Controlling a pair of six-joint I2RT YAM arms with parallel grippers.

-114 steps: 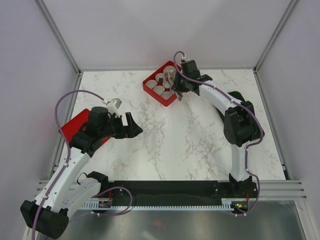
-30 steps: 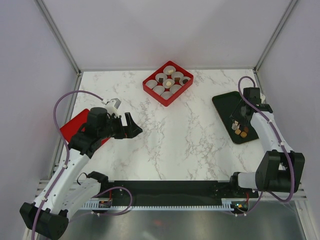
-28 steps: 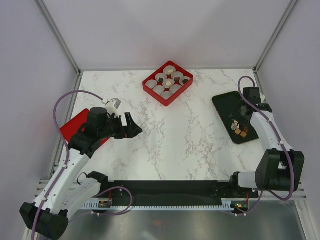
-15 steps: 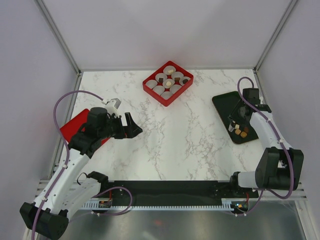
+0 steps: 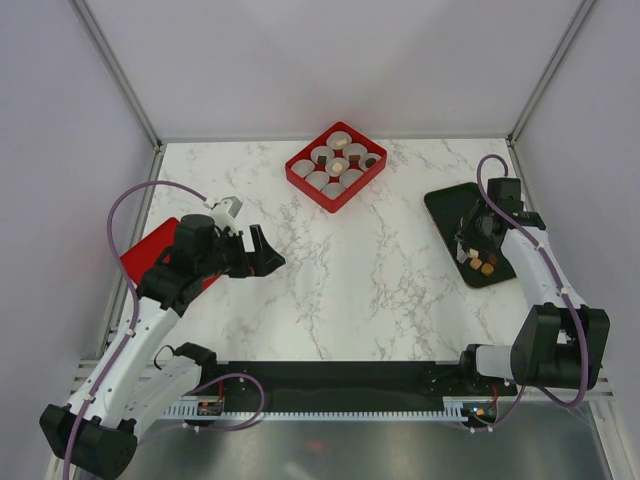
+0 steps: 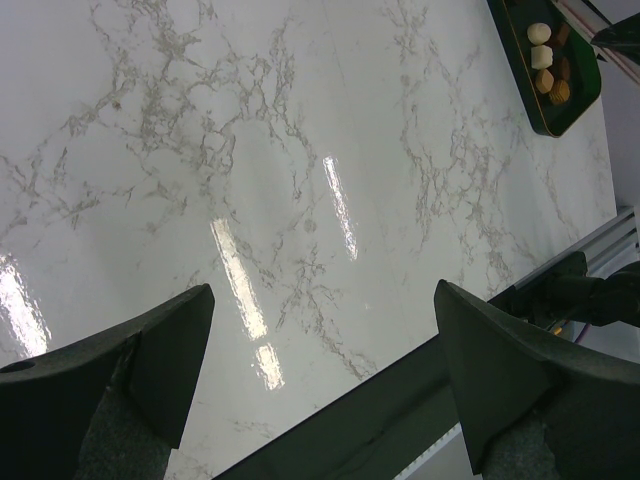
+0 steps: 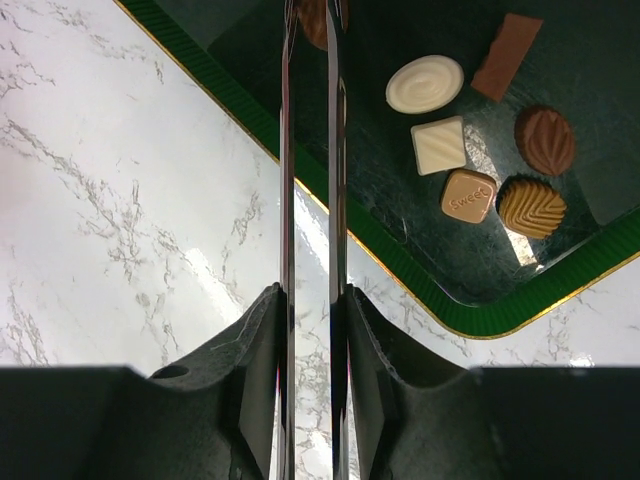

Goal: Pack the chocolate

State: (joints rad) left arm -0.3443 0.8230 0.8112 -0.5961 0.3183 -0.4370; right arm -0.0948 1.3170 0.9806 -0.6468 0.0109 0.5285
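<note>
Though specks overhead, chocolate point(image 7: 468, 195) distinct beside tweezers point(image 7: 288, 200) at right wrist.

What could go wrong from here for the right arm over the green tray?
The tweezers in the right gripper seem to pinch a brown piece only at their thin tips; it may slip out on lifting.
The red box sits far across the table, so a long carry could drop it.
Its white cups are packed close; a release could miss.
</note>
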